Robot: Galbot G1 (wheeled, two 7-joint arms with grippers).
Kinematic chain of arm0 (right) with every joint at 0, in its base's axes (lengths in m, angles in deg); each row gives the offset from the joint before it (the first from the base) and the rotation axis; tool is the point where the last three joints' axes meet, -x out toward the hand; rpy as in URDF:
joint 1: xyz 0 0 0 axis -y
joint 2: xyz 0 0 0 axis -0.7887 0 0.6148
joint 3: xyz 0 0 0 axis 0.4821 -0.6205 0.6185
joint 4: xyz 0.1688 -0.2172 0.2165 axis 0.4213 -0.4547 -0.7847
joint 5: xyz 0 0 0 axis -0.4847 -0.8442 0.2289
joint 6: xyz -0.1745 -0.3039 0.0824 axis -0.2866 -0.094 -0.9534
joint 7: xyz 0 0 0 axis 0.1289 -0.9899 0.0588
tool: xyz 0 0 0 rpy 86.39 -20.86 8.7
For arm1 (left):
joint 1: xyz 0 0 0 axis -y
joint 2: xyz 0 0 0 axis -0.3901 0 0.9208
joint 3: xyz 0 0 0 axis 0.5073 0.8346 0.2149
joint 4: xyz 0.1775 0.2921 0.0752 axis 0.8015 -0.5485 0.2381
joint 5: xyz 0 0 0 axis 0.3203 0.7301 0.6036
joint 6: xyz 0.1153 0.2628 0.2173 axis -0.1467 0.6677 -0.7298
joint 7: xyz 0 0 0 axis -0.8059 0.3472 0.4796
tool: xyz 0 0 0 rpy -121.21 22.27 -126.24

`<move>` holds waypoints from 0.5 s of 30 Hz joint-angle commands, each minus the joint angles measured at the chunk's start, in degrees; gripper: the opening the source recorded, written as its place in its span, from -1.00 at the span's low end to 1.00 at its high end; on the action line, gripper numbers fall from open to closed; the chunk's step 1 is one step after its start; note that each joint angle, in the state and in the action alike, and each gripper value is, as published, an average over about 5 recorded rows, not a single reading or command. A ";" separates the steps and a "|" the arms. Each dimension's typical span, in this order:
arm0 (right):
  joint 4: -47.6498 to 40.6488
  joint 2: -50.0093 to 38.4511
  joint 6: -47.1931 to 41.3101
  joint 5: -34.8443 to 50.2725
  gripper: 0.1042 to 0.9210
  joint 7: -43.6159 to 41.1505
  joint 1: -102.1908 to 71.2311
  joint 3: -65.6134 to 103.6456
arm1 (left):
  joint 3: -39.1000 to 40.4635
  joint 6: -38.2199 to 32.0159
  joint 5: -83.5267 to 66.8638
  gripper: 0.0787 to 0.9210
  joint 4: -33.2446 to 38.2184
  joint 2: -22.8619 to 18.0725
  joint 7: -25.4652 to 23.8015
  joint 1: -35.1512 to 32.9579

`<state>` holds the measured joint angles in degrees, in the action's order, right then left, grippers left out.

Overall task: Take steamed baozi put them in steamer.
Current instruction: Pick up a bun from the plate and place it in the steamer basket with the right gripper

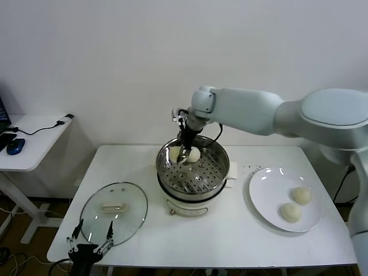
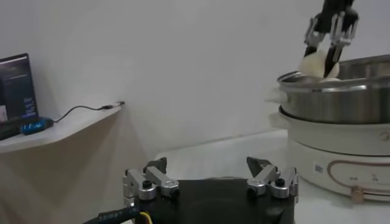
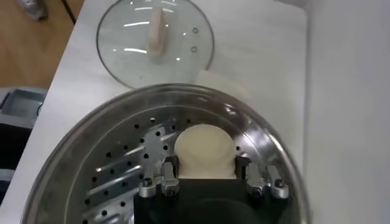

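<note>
Reaching across from the right, the right gripper (image 1: 185,155) hangs inside the steamer (image 1: 194,175) at its far-left wall; its jaws stand either side of a baozi (image 3: 203,151), pressed to or very near its flanks; whether they grip it or are just slackening I cannot tell; the bun sits low on the perforated tray (image 3: 125,164); a second baozi (image 1: 174,153) lies just beside it to the right, against the steamer's wall.

Steamer stands mid-desk on its white base (image 1: 187,206); white desk (image 1: 230,236) carries everything.

Two more baozi (image 1: 301,195) (image 1: 290,213) lie on the white plate (image 1: 261,195) to the right of the steamer, near each other but apart.

Glass lid (image 1: 114,211) lies flat on the desk at front left, white handle up, well apart from the steamer.

Left gripper (image 1: 90,241) is parked low at the desk's front-left edge, just before the lid; jaws spread wide, nothing between them.

Side table (image 1: 31,144) at far left holds a blue mouse (image 1: 16,146) and a cable.
</note>
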<state>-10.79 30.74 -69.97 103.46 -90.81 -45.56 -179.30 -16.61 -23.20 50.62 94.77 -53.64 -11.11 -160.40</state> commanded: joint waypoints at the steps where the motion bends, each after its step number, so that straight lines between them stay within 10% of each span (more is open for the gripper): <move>1: -0.87 3.23 -0.85 0.96 0.22 1.43 -3.88 -2.22 | 0.17 0.14 -0.01 0.77 -0.36 -0.04 -0.06 0.18; 15: -0.38 1.08 -1.44 1.04 0.74 0.99 -1.18 -1.28 | 0.24 0.42 0.24 0.77 -0.66 -0.07 -0.01 0.78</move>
<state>-11.40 32.09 -71.10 104.27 -89.89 -47.47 -180.71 -16.44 -22.96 50.76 94.04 -53.63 -11.12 -159.77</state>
